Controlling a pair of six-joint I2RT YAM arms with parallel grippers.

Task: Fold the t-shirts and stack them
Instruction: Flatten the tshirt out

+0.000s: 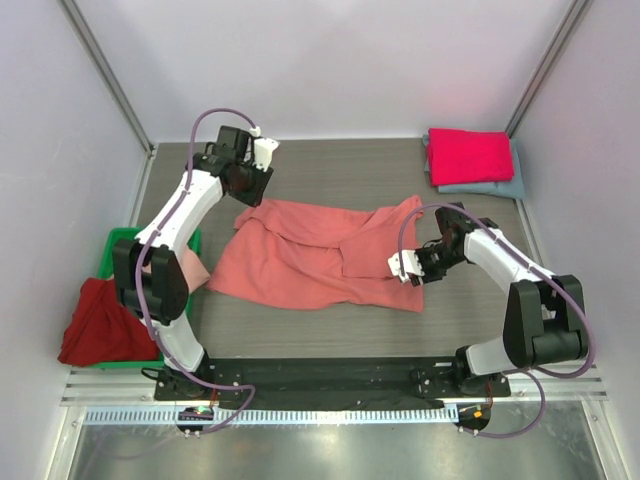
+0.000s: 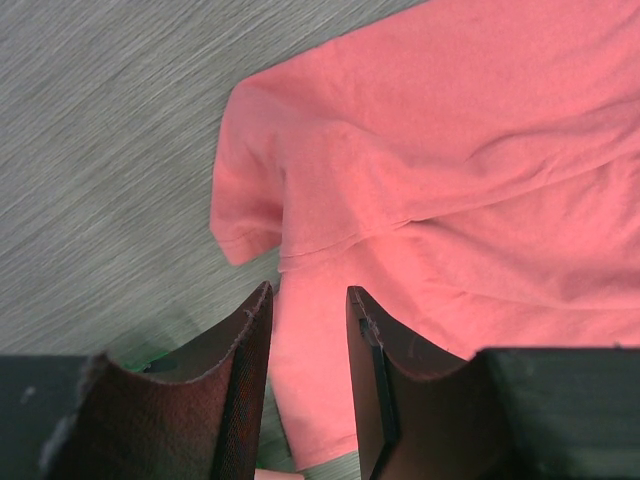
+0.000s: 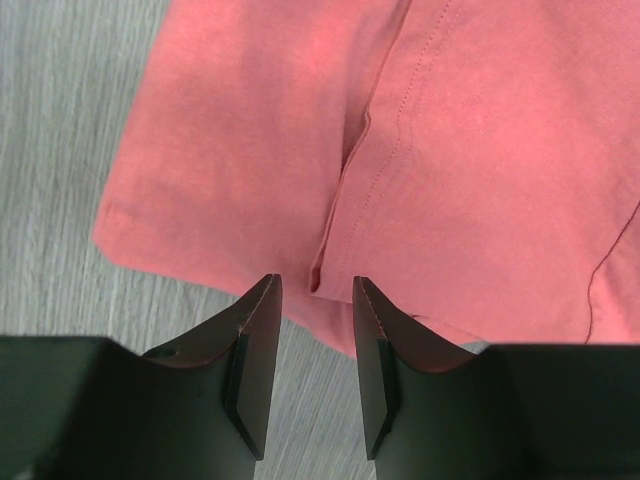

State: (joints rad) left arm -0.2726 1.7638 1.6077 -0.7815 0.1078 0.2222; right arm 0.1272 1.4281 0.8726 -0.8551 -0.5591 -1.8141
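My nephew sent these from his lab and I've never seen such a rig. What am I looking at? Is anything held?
Two robot arms share a table. One picture looks down from above; the others come from wrist cameras, whose dark prongs are the left gripper and right gripper. A salmon shirt lies spread mid-table, a magenta shirt sits folded on a grey-blue shirt in the far right corner, and a dark red shirt lies in a green bin. Both grippers hover open over the salmon shirt, holding nothing.
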